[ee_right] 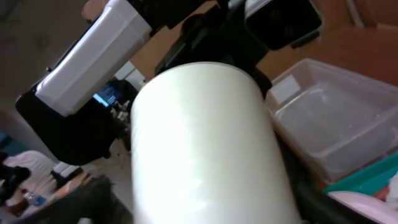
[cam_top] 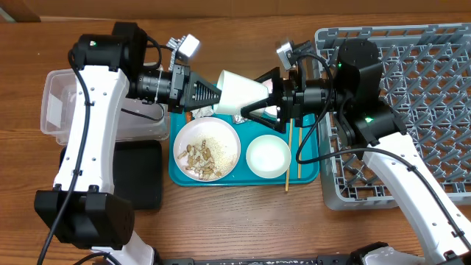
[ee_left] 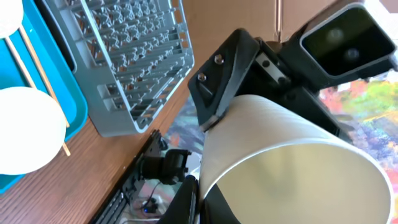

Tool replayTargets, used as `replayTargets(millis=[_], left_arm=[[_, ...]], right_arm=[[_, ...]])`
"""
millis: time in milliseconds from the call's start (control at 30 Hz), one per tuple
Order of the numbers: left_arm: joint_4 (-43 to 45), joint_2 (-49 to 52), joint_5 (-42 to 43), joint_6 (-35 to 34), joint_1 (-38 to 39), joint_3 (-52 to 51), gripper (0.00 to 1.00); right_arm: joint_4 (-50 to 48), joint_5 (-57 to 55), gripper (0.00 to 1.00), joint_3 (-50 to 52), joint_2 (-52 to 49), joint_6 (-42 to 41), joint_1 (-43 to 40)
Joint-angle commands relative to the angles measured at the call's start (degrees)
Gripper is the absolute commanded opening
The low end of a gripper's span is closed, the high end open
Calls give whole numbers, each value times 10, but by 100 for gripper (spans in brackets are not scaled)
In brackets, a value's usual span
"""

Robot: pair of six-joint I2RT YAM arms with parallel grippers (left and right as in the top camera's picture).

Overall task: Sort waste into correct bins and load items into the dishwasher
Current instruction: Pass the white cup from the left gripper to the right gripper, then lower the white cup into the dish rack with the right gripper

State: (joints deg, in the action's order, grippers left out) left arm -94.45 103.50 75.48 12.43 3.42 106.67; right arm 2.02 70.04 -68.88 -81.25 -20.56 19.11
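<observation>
Passing over: left tool (cam_top: 218,92) pinches the white round cup (cam_top: 241,88); right tool (cam_top: 252,97), spread wide around it, should squeeze next.

White cup (cam_top: 241,92) tipped sideways — aloft, scrap-strewn plate (cam_top: 195,132), empty bowl (cam_top: 268,155), chopsticks (cam_top: 289,158) below

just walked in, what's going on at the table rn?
Both arms meet at a white cup, held on its side above the teal tray. The left gripper is shut on its rim; the right gripper stands open around its base, so this looks like a handover. The plate with scraps, a bowl and the chopsticks sit on the tray, not yet in the dish rack.
</observation>
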Motion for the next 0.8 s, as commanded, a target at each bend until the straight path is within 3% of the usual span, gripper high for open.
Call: replayTargets(millis=[0,133,233,467,567,600,667,700,733,767], left_arm=[[4,-16,26,13,-13,11,4],[5,-16,39,13,-16,11,4],[5,-16,39,13,-16,11,4],[5,-16,40,13,-16,11,4],[10,-16,40,13,-16,11,5],[12,-16,39,13,-16,11,12],[23,-16,28,12,-17,11,51],[27,-15,22,9,-18,11,64],[36,-16,5,-6,-23,11,86],[43,-16,-11,-22,-29,11,89]], right_arm=[[-12,35,95,-9,9,10,-1],[-12,31,94,-9,9,8,-1],[-11,16,88,-9,9,-1,-1],[-14,1,62,-9,8,-7,-2],[-14,1,61,-9,9,-7,-2],[-14,1,59,-10,10,-7,-2],[-14,-1,59,-10,18,-7,-9],[-13,-1,59,-10,22,-7,-14],[-13,-1,59,-10,32,-7,-26],[-9,-1,59,-10,39,-7,-38]])
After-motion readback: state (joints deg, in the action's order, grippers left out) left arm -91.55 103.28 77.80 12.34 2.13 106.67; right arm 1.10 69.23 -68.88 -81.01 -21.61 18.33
